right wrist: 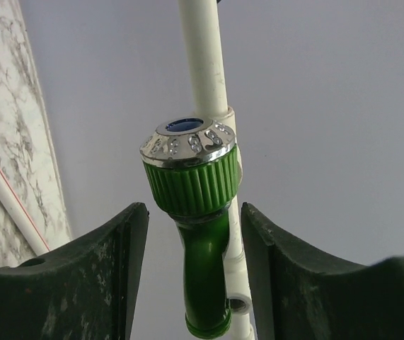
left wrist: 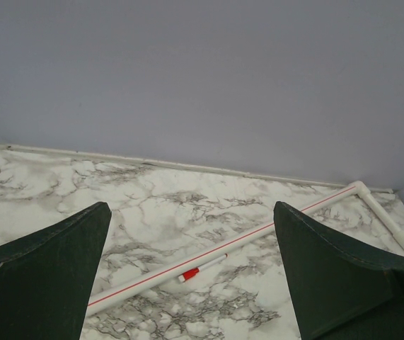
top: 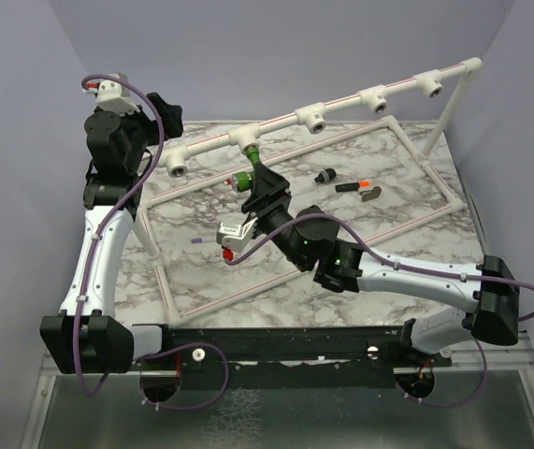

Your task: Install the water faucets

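A bright green faucet (top: 244, 178) with a round silver-and-blue end hangs off the second white T-socket (top: 247, 140) of the pipe frame. In the right wrist view the green faucet (right wrist: 200, 234) stands between my right gripper's (right wrist: 194, 212) fingers, with a gap on each side; the jaws are open. My right gripper (top: 255, 181) sits just in front of the socket. My left gripper (top: 166, 114) is open and empty, held high at the back left; it also shows in the left wrist view (left wrist: 191, 212). Two more small dark faucets (top: 324, 175) (top: 358, 189) lie on the table.
The white pipe frame (top: 379, 94) spans the marble table, with a raised bar of several T-sockets and floor pipes (left wrist: 244, 237). A thin purple pen (top: 197, 240) lies left of the right arm. A red-and-white marker (left wrist: 200, 269) lies beside a floor pipe.
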Robot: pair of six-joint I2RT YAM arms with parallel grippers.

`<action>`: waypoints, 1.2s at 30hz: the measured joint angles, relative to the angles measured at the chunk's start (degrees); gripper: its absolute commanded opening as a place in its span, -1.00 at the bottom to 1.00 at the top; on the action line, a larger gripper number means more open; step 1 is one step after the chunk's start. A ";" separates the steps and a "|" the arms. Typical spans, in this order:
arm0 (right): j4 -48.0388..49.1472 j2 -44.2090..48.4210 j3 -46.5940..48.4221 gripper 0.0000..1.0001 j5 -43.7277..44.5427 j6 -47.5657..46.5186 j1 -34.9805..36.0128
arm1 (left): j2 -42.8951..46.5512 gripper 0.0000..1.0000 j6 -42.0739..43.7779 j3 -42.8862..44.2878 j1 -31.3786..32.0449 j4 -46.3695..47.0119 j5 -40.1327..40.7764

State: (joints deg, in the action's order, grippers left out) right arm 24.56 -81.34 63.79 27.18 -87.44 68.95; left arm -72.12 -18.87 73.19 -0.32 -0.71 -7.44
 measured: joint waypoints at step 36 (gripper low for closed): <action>17.62 -2.67 0.48 -0.99 10.91 50.36 1.07 | -0.17 0.97 -0.20 0.04 -0.24 0.31 -0.28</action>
State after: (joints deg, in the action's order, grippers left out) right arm 42.17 -84.01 64.27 38.09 -37.08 70.02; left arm -72.29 -19.07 73.23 -0.56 -0.40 -7.73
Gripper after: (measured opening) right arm 0.313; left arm 0.985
